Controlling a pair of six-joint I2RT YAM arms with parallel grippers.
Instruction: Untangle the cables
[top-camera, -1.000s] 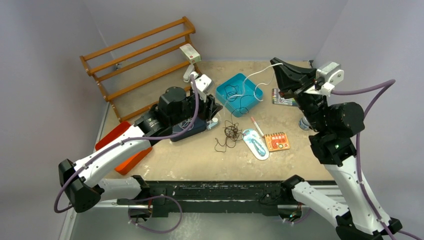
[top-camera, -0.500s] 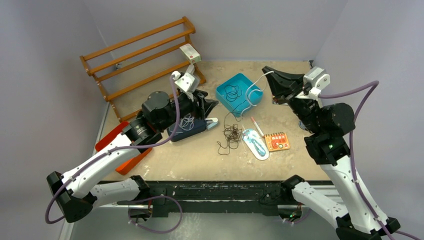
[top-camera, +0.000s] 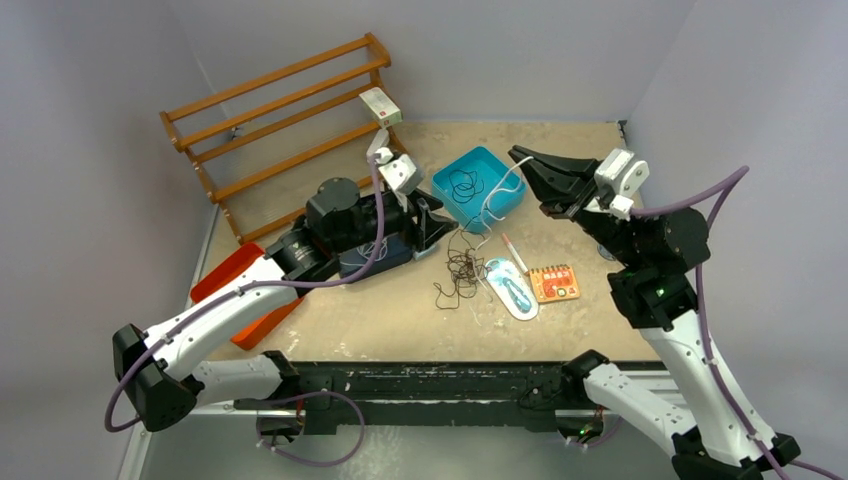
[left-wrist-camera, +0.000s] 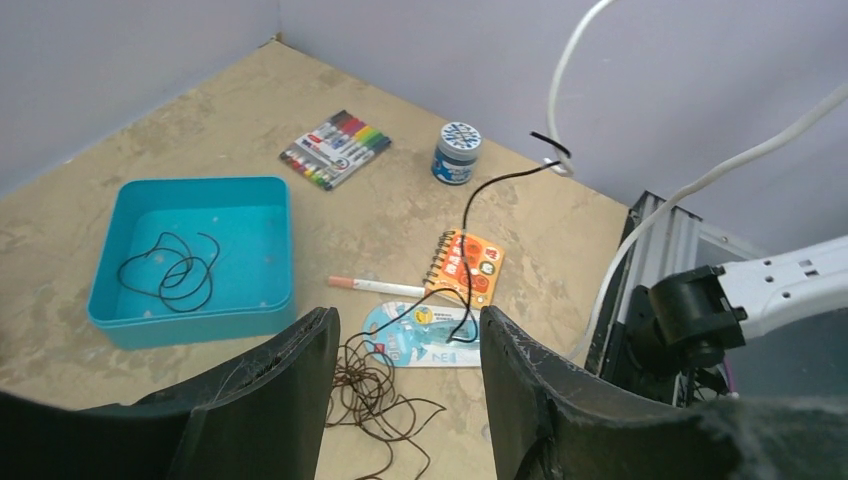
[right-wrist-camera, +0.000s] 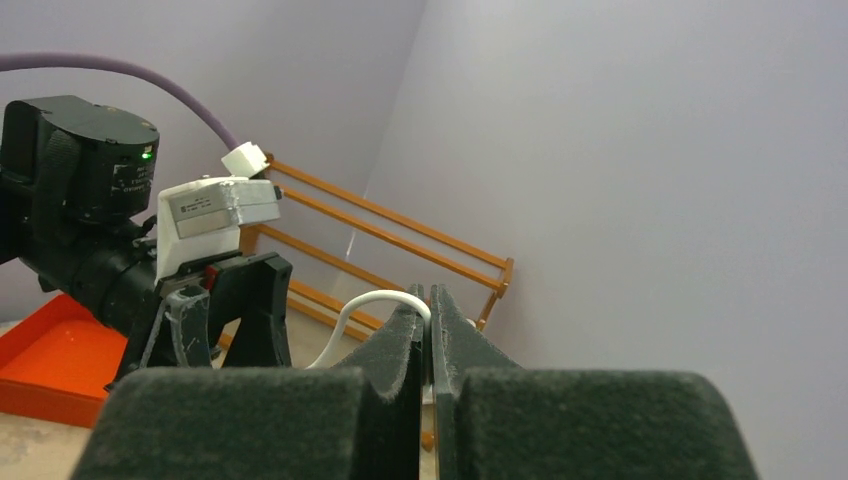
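One third done, apparently: black cable (left-wrist-camera: 165, 275) coiled in the teal bin (left-wrist-camera: 190, 190); white cable (left-wrist-camera: 770, 140) pinched aloft by the right end effector (right-wrist-camera: 428, 300); brown cable (left-wrist-camera: 375, 385) bunched on the worktop (top-camera: 400, 320), unsorted, near the half-open left end effector (left-wrist-camera: 405, 330).

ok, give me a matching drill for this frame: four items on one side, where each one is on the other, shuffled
1 white cable
2 black loops
3 brown tangle
4 marker pack

A inside teal bin
B lying next to blue packet
C near small jar
D pinched in right gripper

Pairs: 1-D, 2-A, 3-B, 4-C
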